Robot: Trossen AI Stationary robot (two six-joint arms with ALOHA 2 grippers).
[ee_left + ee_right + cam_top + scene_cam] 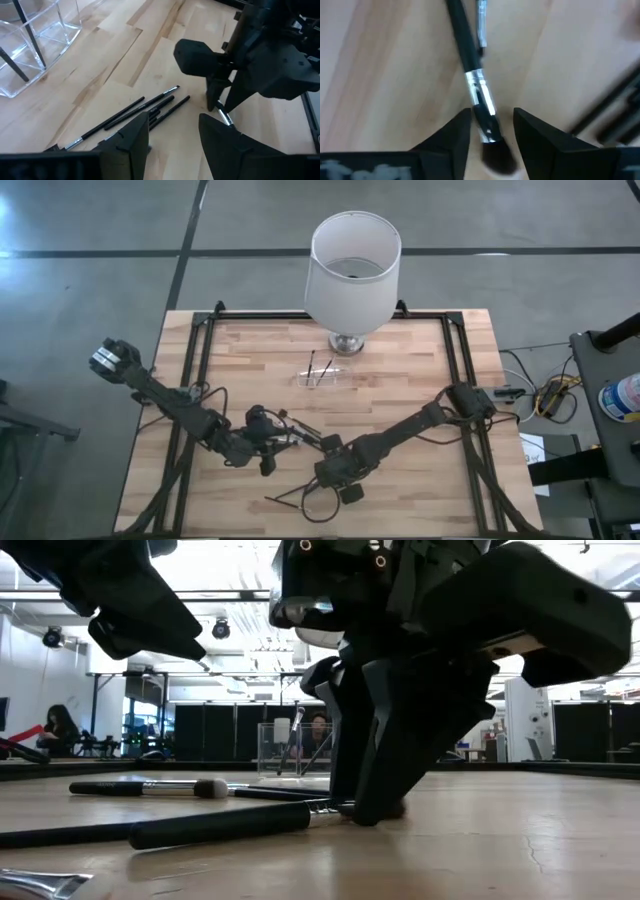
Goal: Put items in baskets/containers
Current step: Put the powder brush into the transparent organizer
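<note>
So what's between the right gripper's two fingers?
In the right wrist view, a black brush lies on the wood, its silver band and dark bristles between the right gripper's open fingers. They haven't pinched it yet.

A lab or open workshop hall is showing here: ceiling spotlights [221,629] are hanging over dark partitions [215,732], a person [60,727] is sitting at a desk, and cables [545,393] are trailing across grey concrete floor [90,220].

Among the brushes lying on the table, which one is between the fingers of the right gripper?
The brush with the silver ferrule and dark bristle head: it lies between the right gripper fingers. The other brushes lie in a loose bunch beside it.
</note>
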